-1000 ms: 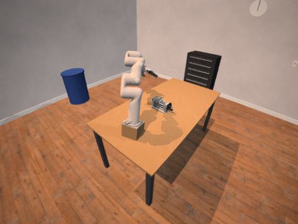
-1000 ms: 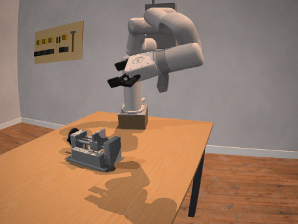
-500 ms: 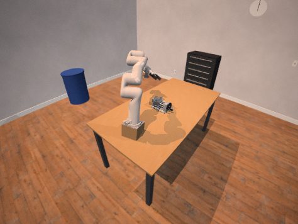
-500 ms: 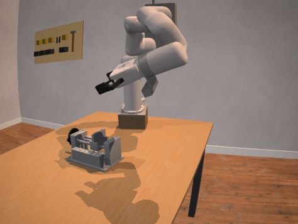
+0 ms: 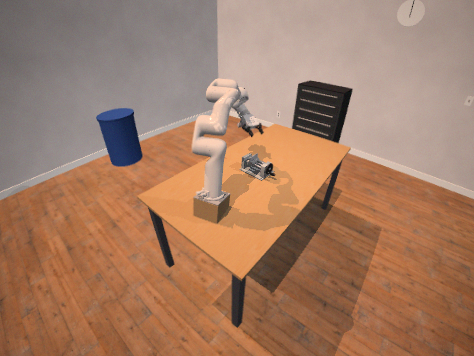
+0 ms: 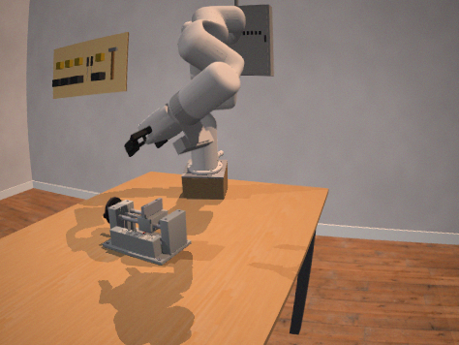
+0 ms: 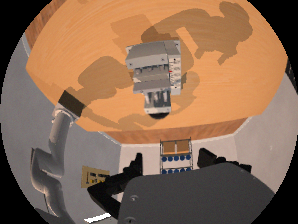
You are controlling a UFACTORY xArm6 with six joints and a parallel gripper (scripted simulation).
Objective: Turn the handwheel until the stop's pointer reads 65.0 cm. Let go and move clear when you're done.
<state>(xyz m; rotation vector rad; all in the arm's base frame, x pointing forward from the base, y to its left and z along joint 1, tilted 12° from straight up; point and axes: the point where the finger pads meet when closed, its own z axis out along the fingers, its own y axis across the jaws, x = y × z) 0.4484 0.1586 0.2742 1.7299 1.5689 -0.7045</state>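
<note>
A small grey stop fixture [image 5: 256, 166] with rails and end blocks sits on the wooden table. It also shows in the exterior view [image 6: 146, 230] and in the wrist view [image 7: 154, 71]. Its black handwheel [image 5: 270, 170] is at one end; it shows at the fixture's far left end in the exterior view [image 6: 111, 203] and at the near end in the wrist view [image 7: 157, 104]. The pointer and scale are too small to read. My gripper [image 5: 253, 129] is open and empty, high above the table and apart from the fixture, and it also shows in the exterior view [image 6: 136, 141].
The arm's base stands on a brown block [image 5: 211, 208] on the table. A black drawer cabinet [image 5: 321, 109] stands behind the table and a blue barrel [image 5: 119, 136] stands to the left. A tool board [image 6: 90, 64] hangs on the wall.
</note>
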